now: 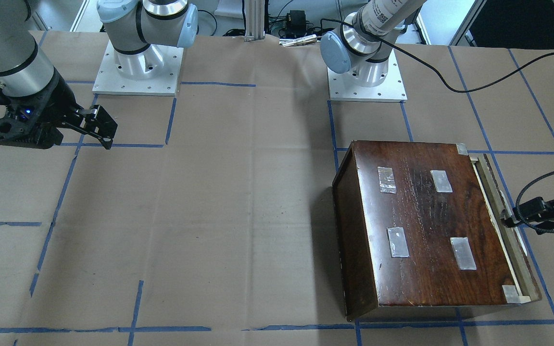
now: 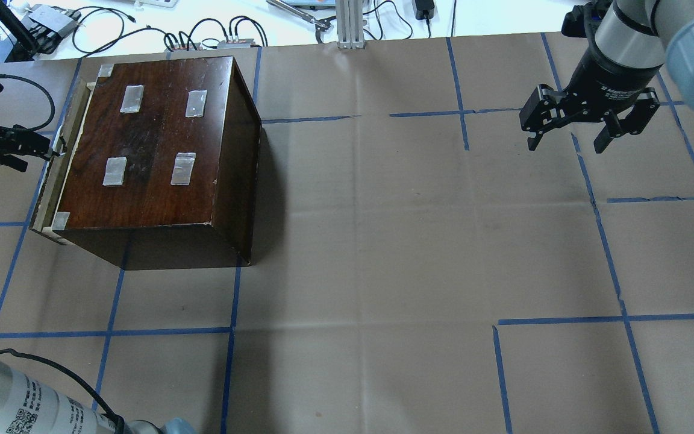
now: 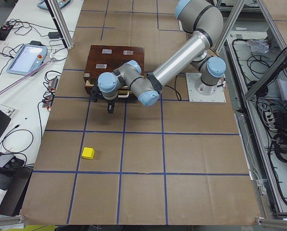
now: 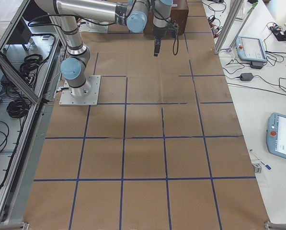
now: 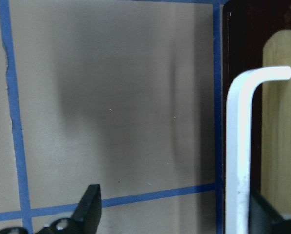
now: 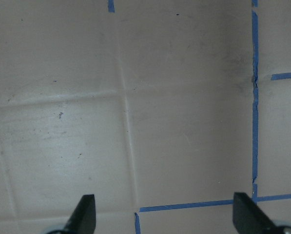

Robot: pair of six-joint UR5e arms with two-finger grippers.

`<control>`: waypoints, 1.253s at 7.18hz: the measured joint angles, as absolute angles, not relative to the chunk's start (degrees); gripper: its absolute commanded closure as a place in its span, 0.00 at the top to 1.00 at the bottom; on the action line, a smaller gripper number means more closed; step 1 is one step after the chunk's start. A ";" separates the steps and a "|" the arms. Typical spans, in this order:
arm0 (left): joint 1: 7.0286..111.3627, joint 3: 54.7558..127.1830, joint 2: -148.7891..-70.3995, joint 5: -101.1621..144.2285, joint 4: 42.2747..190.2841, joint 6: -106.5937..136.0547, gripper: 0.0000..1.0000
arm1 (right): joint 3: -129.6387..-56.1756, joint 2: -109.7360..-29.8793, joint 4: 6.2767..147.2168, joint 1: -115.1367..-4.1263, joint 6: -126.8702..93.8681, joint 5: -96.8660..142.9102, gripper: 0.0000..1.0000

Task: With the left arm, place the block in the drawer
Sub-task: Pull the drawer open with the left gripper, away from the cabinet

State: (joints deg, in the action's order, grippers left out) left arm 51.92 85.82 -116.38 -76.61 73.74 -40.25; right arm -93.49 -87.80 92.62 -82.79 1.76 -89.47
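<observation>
Exterior left has the block (image 3: 88, 153) nearest, lying on the paper-covered table (image 2: 383, 241), well apart from the dark box (image 1: 421, 221). Beyond it my left claw (image 2: 37, 155) stands wide open at the drawer (image 1: 512, 250), gripping nothing, the white handle (image 5: 238, 146) just beside one finger. The drawer is out only a sliver, so I cannot see inside it. Farthest, my right claw (image 2: 570, 137) hangs open and empty.

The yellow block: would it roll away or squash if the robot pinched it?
The block probably won't roll: it is a cube resting flat. Far smaller than the wooden box, it is likely light. Crisp edges suggest stiffness, though its material is unclear.
</observation>
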 measured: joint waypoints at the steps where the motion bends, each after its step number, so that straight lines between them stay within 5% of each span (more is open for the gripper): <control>1: 50.91 85.76 -116.52 -77.00 73.74 -40.33 0.99 | -93.50 -87.80 92.63 -82.79 1.76 -89.47 1.00; 9: 48.65 84.61 -116.71 -77.68 73.34 -41.17 0.99 | -93.50 -87.80 92.64 -82.79 1.76 -89.47 1.00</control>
